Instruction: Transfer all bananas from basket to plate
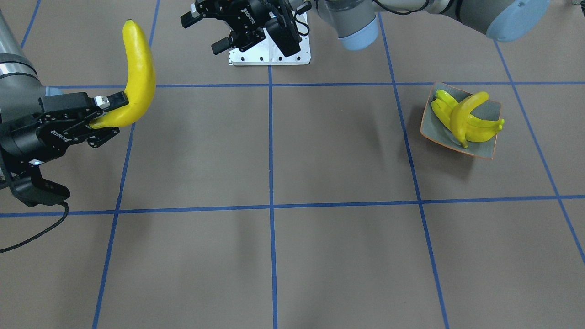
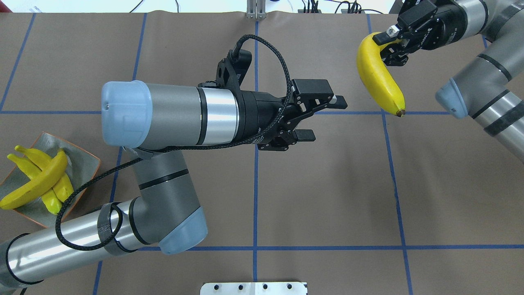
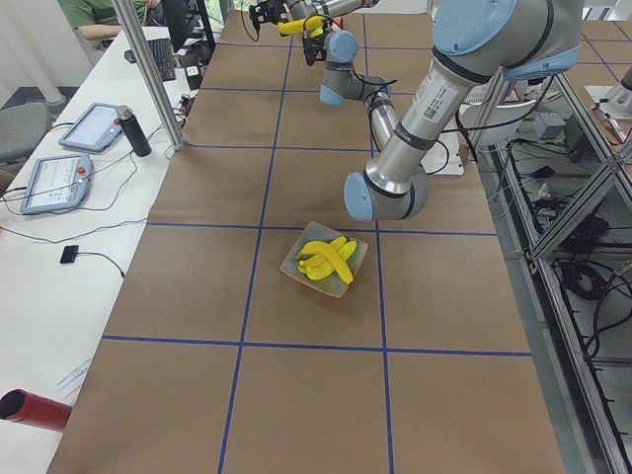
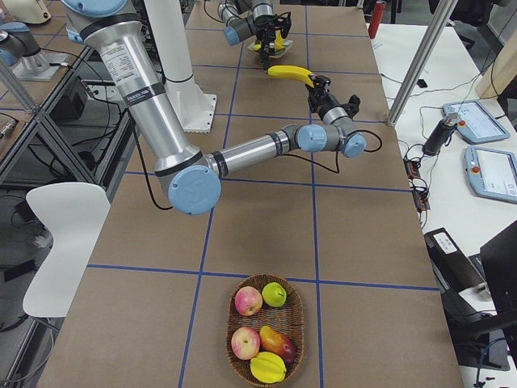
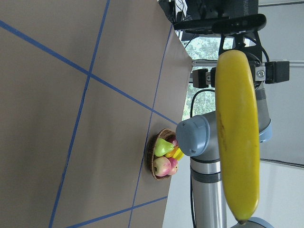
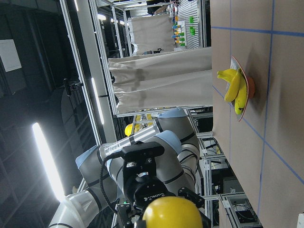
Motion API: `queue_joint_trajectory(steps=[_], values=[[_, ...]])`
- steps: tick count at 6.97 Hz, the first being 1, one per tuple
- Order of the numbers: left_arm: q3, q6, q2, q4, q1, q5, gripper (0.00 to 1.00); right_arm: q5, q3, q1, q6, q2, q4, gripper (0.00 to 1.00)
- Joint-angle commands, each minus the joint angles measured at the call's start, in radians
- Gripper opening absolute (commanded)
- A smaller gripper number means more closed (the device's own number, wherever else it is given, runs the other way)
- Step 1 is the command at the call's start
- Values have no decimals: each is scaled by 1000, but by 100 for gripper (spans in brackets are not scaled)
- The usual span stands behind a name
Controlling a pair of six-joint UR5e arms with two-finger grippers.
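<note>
The right gripper [image 1: 107,114] is closed on one end of a bright yellow, glossy curved banana [image 1: 139,77]. It holds the fruit in the air above the brown paper-covered bench with a blue tape grid [image 1: 338,151]. In the overhead view the rest of this banana curves away from the gripper towards the robot's side and ends in a dark tip.

The left gripper [image 2: 325,119] is over the middle of the bench with its jaws apart and nothing between them. It points towards the held banana but is clear of it. The left wrist view shows that banana filling the right side of the picture.

The square, shallow grey-blue glazed plate with an orange-brown rim [image 1: 491,112] sits on the robot's left side of the bench, well apart from both grippers. On it lies a pile of yellow and greenish-yellow bananas [image 1: 461,119]. There look to be three: two side by side and one laid across them.

At the bench's far right end, the round woven wicker basket [image 4: 229,335] holds red-and-yellow apples, a green fruit, a reddish mango-like fruit and a yellow ribbed one.
</note>
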Motion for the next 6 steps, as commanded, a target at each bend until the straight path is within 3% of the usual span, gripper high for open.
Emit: queue_joint_trajectory(steps=[1,3,6], values=[[11,-27,-2,-33,0,18,100,7,7,-17,0,1,-1,0],[54,-105,-48,-76,2,98,100,10,13,-18,0,-2,-1,0],[115,-122,-96,-95,2,116,100,34,22,-20,0,-12,-1,0]])
